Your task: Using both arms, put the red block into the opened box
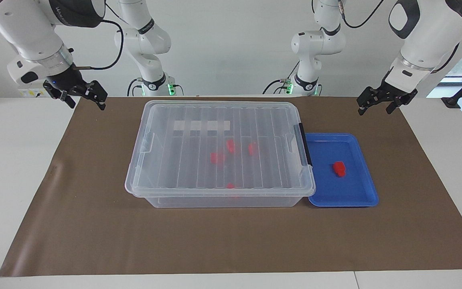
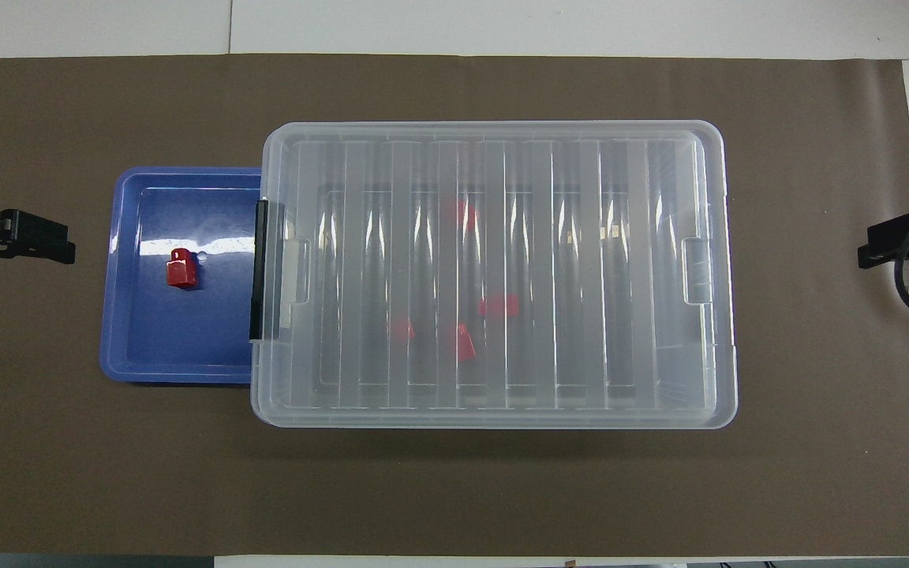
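One small red block (image 1: pixel 339 168) (image 2: pixel 181 267) lies in a shallow blue tray (image 1: pixel 357 188) (image 2: pixel 186 339). The tray sits beside the box (image 1: pixel 219 200) (image 2: pixel 494 130), toward the left arm's end of the table. The large clear box has its ribbed lid (image 1: pixel 263 120) (image 2: pixel 628 276) lying flat on top. Several more red blocks (image 1: pixel 217 157) (image 2: pixel 498 306) show blurred through the lid. My left gripper (image 1: pixel 376 109) (image 2: pixel 28 237) hangs open over the mat's edge at its own end, holding nothing. At the other end, my right gripper (image 1: pixel 86 103) (image 2: pixel 892 244) also hangs open and empty.
A brown mat (image 1: pixel 231 241) (image 2: pixel 454 489) covers the middle of the white table. The box's black latch (image 1: pixel 305 144) (image 2: pixel 259 268) faces the tray. A white label strip (image 1: pixel 201 125) shows through the lid. Both arms hang raised at the mat's ends.
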{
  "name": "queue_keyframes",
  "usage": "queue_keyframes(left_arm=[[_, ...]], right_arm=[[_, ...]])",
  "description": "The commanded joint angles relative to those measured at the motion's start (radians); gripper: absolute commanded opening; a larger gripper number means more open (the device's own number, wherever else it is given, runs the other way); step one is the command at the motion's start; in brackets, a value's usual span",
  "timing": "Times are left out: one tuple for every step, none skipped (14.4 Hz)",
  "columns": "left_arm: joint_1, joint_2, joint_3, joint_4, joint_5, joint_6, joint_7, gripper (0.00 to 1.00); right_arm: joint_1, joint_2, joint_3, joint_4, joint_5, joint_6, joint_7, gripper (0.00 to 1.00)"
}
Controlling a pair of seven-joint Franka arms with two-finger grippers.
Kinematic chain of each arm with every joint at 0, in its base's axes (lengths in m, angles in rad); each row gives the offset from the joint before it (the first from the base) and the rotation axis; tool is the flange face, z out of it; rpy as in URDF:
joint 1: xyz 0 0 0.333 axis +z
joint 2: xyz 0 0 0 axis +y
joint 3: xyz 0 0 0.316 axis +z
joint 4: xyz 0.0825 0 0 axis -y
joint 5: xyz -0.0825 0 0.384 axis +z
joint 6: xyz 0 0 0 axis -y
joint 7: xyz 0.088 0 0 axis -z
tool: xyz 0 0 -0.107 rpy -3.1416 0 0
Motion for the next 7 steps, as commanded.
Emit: queue_keyframes(left_arm=[[0.010, -0.028, -0.002, -0.028, -0.018, 0.003, 0.016, 1.00], [0.010, -0.028, -0.002, -0.028, -0.018, 0.003, 0.016, 1.00], [0.010, -0.028, -0.002, -0.028, -0.018, 0.003, 0.016, 1.00], [0.010, -0.028, -0.002, -0.028, -0.018, 0.003, 0.016, 1.00], [0.010, -0.028, -0.002, -0.028, -0.018, 0.003, 0.016, 1.00], [0.010, -0.028, -0.002, -0.028, -0.018, 0.003, 0.016, 1.00], [0.012, -0.028, -0.002, -0.028, -0.018, 0.003, 0.016, 1.00]], right_arm=[[-0.009, -0.001, 0.010, 0.002, -0.014, 0.010, -0.022, 1.00], [-0.011, -0.001, 0.010, 0.002, -0.014, 0.009, -0.024, 1.00], [-0.012, -0.001, 0.010, 0.002, -0.014, 0.009, -0.024, 1.00], [-0.014, -0.001, 0.010, 0.002, -0.014, 0.009, -0.024, 1.00], [-0.014, -0.003, 0.012, 0.002, -0.014, 0.010, -0.024, 1.00], [-0.014, -0.001, 0.010, 0.002, -0.012, 0.010, -0.024, 1.00], [-0.012, -0.003, 0.012, 0.002, -0.012, 0.010, -0.022, 1.00]])
